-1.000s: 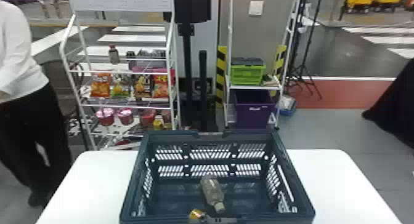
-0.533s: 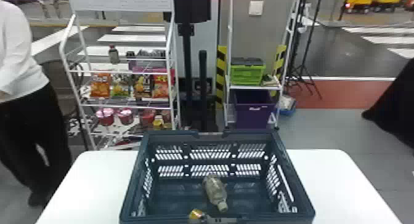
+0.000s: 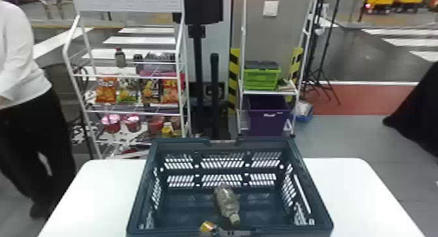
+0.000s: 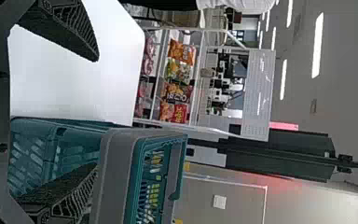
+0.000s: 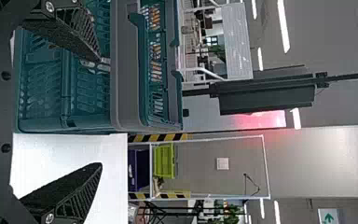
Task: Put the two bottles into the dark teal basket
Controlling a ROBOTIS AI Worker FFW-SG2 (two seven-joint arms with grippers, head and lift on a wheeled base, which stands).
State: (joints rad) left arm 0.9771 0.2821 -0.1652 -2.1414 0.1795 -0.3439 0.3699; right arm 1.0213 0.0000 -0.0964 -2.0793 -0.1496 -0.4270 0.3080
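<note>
— Where are your bottles at, and what've your grippers got?

— Your see-through bottle point(image 3: 227, 202) is lying in the dark teal basket point(image 3: 313, 194), neck toward the near wall. Orange-yellow thing point(image 3: 207, 226) by that wall, can't tell what. Basket's between the table's point(image 3: 352, 194) far corners. Left gripper point(image 4: 95, 113) and right gripper point(image 5: 100, 116) are both spread wide, gripping nothing.
</note>
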